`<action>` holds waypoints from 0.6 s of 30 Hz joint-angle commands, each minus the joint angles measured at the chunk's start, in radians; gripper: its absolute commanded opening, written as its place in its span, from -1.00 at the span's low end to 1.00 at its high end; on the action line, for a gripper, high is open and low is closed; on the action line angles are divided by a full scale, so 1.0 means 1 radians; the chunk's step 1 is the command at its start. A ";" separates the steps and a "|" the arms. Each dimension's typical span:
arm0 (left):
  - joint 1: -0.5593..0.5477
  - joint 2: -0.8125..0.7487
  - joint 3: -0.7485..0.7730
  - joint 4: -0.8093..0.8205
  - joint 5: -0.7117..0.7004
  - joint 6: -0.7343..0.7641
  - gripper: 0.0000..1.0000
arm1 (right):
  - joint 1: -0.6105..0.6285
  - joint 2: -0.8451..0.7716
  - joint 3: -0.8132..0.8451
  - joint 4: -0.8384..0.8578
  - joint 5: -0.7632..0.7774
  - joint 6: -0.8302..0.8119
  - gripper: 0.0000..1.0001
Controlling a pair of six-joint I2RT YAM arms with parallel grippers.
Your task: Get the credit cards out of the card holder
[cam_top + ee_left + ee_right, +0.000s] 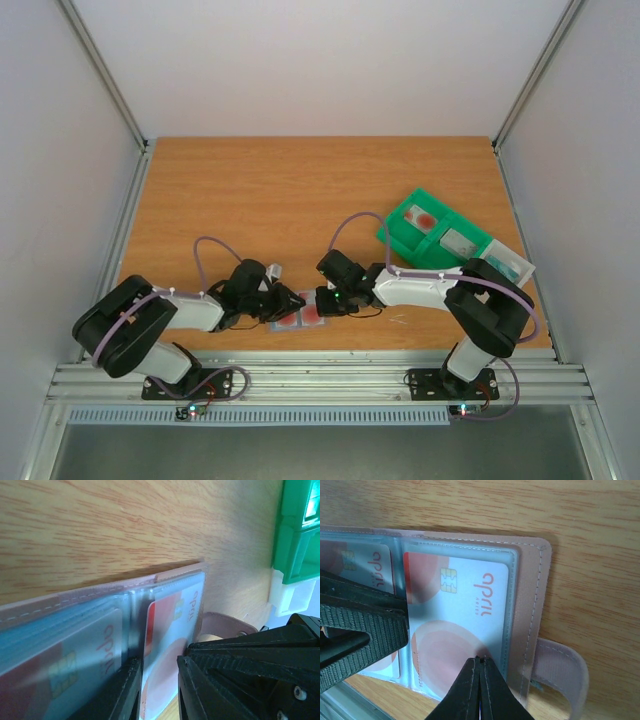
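Two grippers at wallet point(540, 580): left gripper point(159, 690) part open over wallet's middle, right gripper point(480, 690) shut, tips pressing white card point(465, 620). Advice: keep wallet pinned, slide card outward through slot.

Even, bright, diffuse light fills the overhead view, sharp throughout, with only soft short shadows under the arms on the orange-brown wooden table point(300, 190). In the left wrist view the black gripper fingers point(235, 680) at the lower right are blurred, and the green plastic tray point(297, 530) at the upper right is soft. In the right wrist view, pale glare washes over the clear plastic sleeve of the pinkish-grey card holder point(540, 600); the white card with red circles point(460, 615) stays legible.
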State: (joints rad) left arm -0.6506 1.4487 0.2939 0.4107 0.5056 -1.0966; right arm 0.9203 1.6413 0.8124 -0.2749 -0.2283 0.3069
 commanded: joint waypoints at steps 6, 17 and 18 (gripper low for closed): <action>-0.017 0.047 0.010 -0.016 -0.036 -0.009 -0.54 | 0.008 -0.035 -0.021 -0.039 0.036 -0.003 -0.96; -0.018 -0.019 0.030 -0.115 -0.058 0.010 -0.51 | 0.008 -0.039 0.020 -0.050 0.012 -0.019 -0.95; -0.018 -0.019 0.030 -0.118 -0.057 0.010 -0.52 | 0.007 -0.032 0.018 -0.050 0.013 -0.019 -0.95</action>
State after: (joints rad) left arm -0.6636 1.4368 0.3138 0.3573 0.4824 -1.1007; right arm 0.9203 1.5837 0.8093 -0.3233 -0.2115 0.2977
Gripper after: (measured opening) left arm 0.242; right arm 0.028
